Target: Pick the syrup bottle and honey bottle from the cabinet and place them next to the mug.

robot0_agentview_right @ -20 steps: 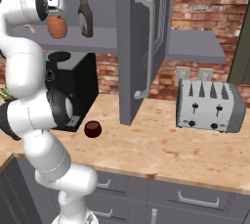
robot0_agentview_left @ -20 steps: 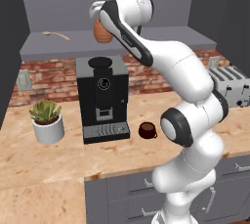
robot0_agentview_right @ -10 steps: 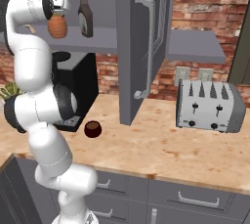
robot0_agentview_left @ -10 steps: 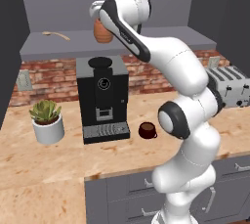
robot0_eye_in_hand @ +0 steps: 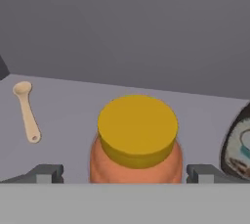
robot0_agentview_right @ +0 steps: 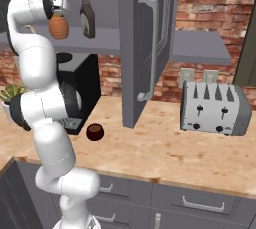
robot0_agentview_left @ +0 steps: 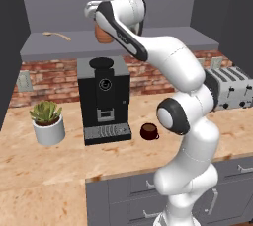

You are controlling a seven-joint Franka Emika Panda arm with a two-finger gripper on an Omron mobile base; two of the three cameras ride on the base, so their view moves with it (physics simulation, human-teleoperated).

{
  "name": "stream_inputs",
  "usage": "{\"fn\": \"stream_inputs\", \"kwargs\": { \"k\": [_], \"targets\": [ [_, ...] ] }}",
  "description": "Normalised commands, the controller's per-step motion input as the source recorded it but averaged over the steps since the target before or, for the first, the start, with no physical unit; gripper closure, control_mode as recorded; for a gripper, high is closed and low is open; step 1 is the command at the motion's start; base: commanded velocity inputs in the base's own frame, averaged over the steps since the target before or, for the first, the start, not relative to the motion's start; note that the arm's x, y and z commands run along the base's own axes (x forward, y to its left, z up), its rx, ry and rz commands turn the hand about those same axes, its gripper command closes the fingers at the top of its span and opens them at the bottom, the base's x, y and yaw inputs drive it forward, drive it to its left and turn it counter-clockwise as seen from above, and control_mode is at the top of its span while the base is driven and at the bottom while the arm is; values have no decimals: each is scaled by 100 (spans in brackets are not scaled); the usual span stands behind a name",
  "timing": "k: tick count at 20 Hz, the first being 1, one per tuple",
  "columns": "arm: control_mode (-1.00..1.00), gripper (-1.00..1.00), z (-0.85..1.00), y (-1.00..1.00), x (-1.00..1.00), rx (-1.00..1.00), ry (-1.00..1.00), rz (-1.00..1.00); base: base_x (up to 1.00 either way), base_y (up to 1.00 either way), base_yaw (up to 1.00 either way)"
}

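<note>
Grey cabinet [robot0_agentview_right: 200, 48]: open wall shelf unit above the counter, its door [robot0_agentview_right: 145, 48] swung out and standing edge-on in the right base view.
Wooden counter [robot0_agentview_left: 49, 170]: pale worktop along a red brick wall, grey drawer fronts [robot0_agentview_right: 200, 203] below.
Arm: white, reaching up from the base to the left part of the shelf.
Coffee machine [robot0_agentview_left: 104, 99]: black, on the counter under the shelf, against the wall.
Toaster [robot0_agentview_right: 215, 108]: silver, on the counter far right, well apart from the machine.
Plant pot [robot0_agentview_left: 48, 124]: white with a green succulent, left of the coffee machine.
Syrup bottle [robot0_agentview_right: 87, 15]: dark brown, black cap, upright on the shelf just right of the honey bottle; in the hand view part of its dark body and pale label shows at the right edge [robot0_eye_in_hand: 239, 152].
Honey bottle [robot0_eye_in_hand: 136, 142]: orange, ribbed, yellow lid, upright on the shelf board; seen also behind the arm in the left base view [robot0_agentview_left: 103, 33].
Gripper [robot0_eye_in_hand: 124, 174]: spread wide, one fingertip [robot0_eye_in_hand: 46, 173] on each side of the honey bottle, not pressing on it as far as the views show.
Mug [robot0_agentview_left: 148, 131]: dark maroon, on the counter just right of the coffee machine, near its front.
Spoon [robot0_eye_in_hand: 28, 110]: small wooden one lying flat on the shelf, left of the honey bottle.
</note>
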Motion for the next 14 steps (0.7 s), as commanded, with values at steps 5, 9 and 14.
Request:
{"fn": "stream_inputs", "kwargs": {
  "k": [5,9,14],
  "targets": [
    [-100,-100,0,7,30,0,0,-2,0,0,0],
    [-100,-100,0,0,26,0,0,-4,0,0,0],
    [-100,-100,0,0,18,0,0,-3,0,0,0]
  ]
}}
